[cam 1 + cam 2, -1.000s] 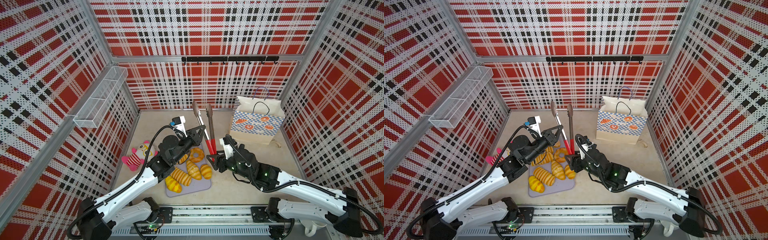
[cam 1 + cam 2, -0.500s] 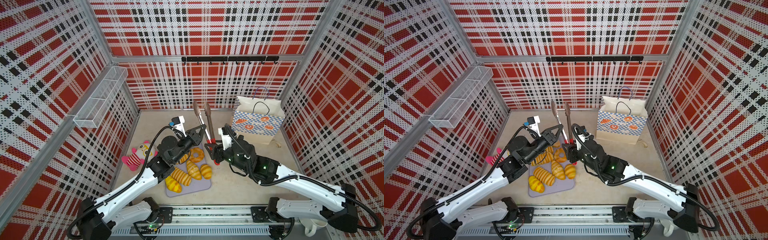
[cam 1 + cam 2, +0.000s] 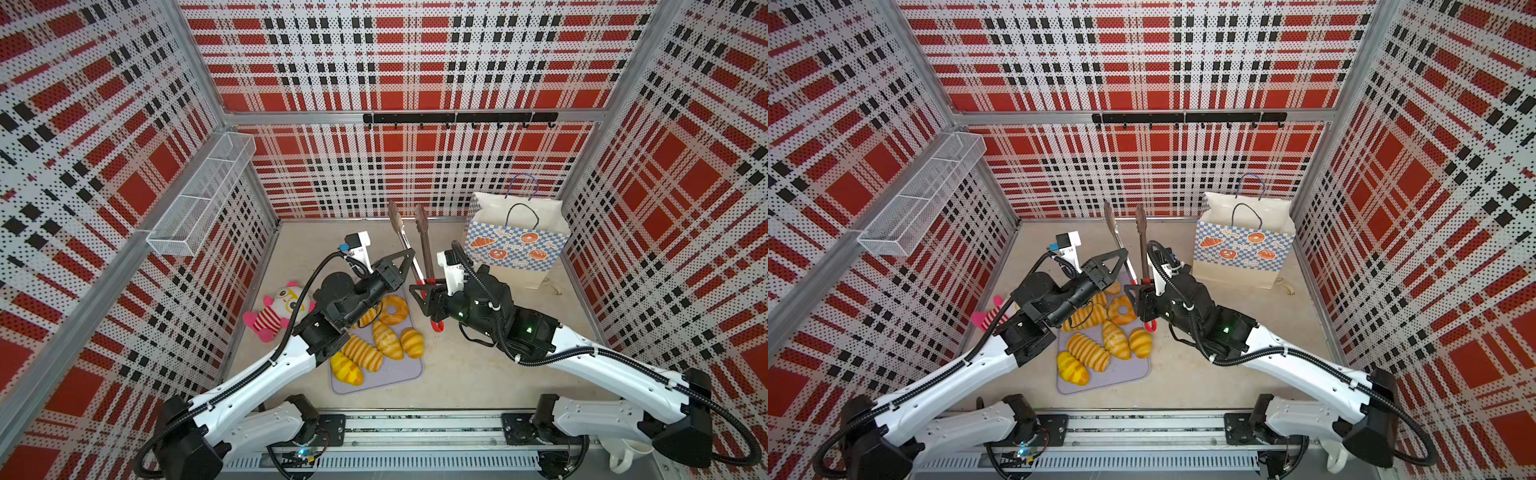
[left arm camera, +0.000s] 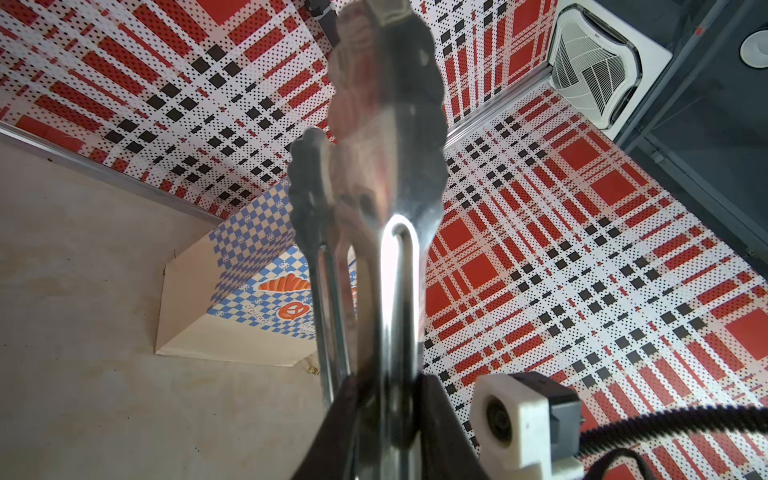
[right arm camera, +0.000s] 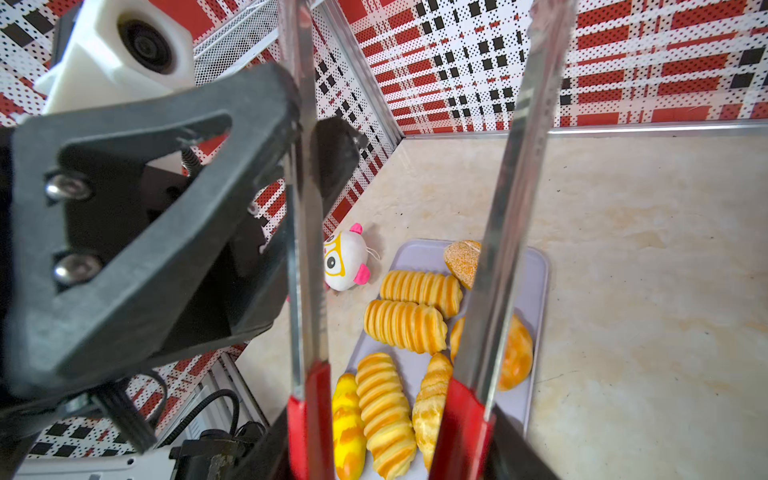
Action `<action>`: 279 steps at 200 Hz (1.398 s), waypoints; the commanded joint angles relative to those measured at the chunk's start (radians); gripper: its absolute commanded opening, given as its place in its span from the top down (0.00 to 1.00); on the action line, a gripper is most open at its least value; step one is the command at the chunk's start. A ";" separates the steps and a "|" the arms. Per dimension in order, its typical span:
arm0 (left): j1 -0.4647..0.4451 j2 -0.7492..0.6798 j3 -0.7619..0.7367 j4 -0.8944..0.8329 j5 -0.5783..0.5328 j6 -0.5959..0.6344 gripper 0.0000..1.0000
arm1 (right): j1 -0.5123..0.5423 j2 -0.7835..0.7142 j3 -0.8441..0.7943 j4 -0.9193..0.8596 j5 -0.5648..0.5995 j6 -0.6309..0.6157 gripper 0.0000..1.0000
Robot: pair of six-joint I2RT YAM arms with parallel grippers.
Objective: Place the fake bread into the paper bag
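Fake bread [image 3: 386, 340] is sitting on the grey mat [image 3: 399, 374], paper bag [image 3: 515, 245] well apart. Your left gripper [image 3: 409, 255] jaws are pinching one tongs [image 3: 424, 249] arm; right gripper [image 3: 428, 291] jaws are hugging the red handles, so be centring both.

The left wrist view is showing the tall white paper bag with the blue-and-white checkered front [image 4: 243, 259], and the small word "croissant" is sitting just under its orange croissant picture. More lettering is running beside the pretzel picture, but the shiny metal tongs [image 4: 399, 166] are cutting it off. In both top views the bag's script is coming out too small to read.
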 commanded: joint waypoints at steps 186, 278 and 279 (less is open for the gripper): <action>0.068 -0.143 -0.030 -0.404 -0.106 0.313 0.04 | -0.088 0.038 0.030 -0.246 -0.106 -0.094 0.61; 0.102 -0.300 -0.247 -0.524 -0.263 0.295 0.02 | -0.262 0.012 -0.144 -0.366 -0.285 -0.229 0.57; 0.101 -0.301 -0.249 -0.524 -0.263 0.294 0.02 | -0.263 0.013 -0.144 -0.367 -0.285 -0.232 0.57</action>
